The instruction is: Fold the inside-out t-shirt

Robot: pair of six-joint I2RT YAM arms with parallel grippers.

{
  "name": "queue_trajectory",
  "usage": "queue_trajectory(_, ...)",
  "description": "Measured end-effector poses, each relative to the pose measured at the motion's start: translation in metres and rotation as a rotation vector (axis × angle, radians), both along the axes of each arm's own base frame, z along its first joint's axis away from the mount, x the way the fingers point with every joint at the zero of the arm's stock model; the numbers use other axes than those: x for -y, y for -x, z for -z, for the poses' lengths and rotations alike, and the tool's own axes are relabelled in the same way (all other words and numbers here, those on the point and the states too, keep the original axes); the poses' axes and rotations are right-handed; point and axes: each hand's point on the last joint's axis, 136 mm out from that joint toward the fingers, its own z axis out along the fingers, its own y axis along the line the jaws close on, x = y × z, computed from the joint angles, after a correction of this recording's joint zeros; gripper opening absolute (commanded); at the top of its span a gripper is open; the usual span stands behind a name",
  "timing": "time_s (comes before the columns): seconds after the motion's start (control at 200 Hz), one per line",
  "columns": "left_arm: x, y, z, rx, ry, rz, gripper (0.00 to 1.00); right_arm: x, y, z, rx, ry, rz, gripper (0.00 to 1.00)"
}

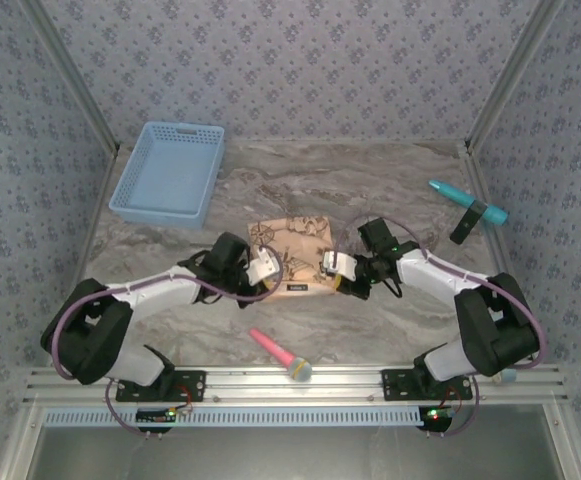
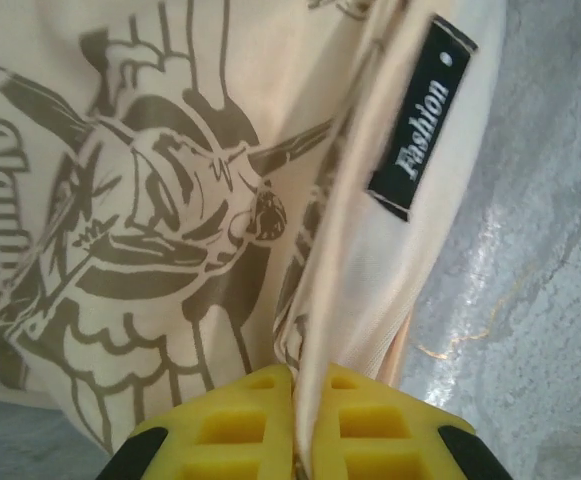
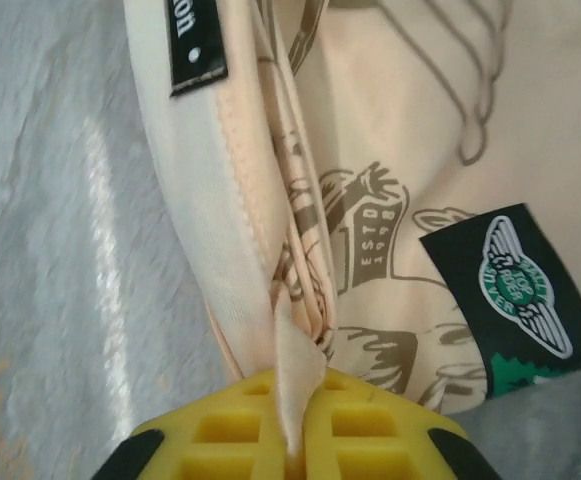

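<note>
Overhead, grey marbled table [image 1: 390,185], patterned blue walls [image 1: 300,60], t-shirt [image 1: 295,245] mid-table

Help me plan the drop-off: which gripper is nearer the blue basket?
Left. The left gripper holds the shirt by its left edge, nearer the arms than the basket and to its right; the right gripper holds the opposite edge, farther off.
</note>
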Motion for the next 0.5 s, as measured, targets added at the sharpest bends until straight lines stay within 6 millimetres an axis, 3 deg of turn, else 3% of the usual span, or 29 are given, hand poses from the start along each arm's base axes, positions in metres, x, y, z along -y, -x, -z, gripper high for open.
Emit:
queue_trajectory(0.035,0.002,0.002,0.001,0.014,-0.003,0.001,0.4,0.001,-0.001,-0.003,0.009,0.01,-0.017,0.34)
queue_trajectory(0.155,0.007,0.002,-0.012,0.04,0.027,-0.014,0.49,0.001,-0.012,-0.022,0.044,0.034,-0.047,0.44)
queue_trajectory(0.195,0.008,0.002,-0.019,0.049,0.044,-0.022,0.64,0.0,-0.014,-0.027,0.057,0.039,-0.063,0.46)
queue_trajectory(0.35,0.017,0.018,-0.042,0.092,0.086,0.035,0.7,-0.002,0.002,-0.035,0.084,0.052,-0.119,0.51)
queue_trajectory(0.355,0.017,0.019,-0.042,0.093,0.086,0.038,0.7,-0.002,0.004,-0.035,0.087,0.052,-0.124,0.51)
queue_trajectory(0.37,0.018,0.021,-0.043,0.096,0.085,0.049,0.71,-0.003,0.006,-0.036,0.092,0.052,-0.13,0.8)
queue_trajectory(0.385,0.019,0.024,-0.043,0.099,0.082,0.062,0.73,-0.004,0.009,-0.036,0.095,0.05,-0.135,0.9)
queue_trajectory(0.43,0.021,0.032,-0.042,0.115,0.061,0.106,0.79,-0.007,0.016,-0.036,0.11,0.045,-0.161,0.93)
queue_trajectory(0.5,0.021,0.041,-0.038,0.145,0.007,0.172,0.8,-0.01,0.024,-0.032,0.123,0.05,-0.195,0.93)
